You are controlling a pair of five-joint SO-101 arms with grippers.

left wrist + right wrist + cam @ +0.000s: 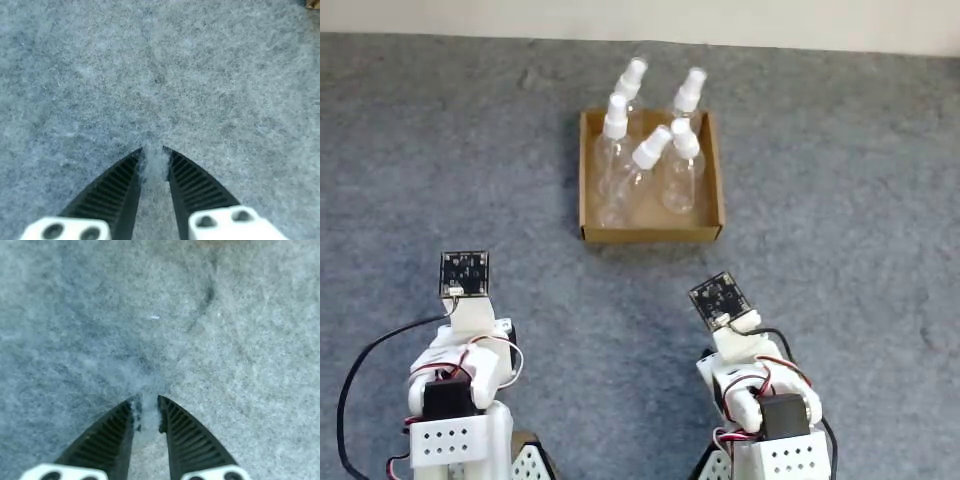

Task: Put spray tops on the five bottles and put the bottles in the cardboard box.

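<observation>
Five clear, white-topped spray bottles [682, 170] are standing in the brown cardboard box [650, 235], lying ahead of the closed, empty left fingers [117, 185] and right fingers [112, 432], nearer the right.

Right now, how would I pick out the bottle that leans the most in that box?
Start at the cardboard box on the grey carpet. Five clear bottles with white spray tops sit inside; take the middle one. Its neighbours stand nearly upright, while it slants, base at the near left corner.
</observation>
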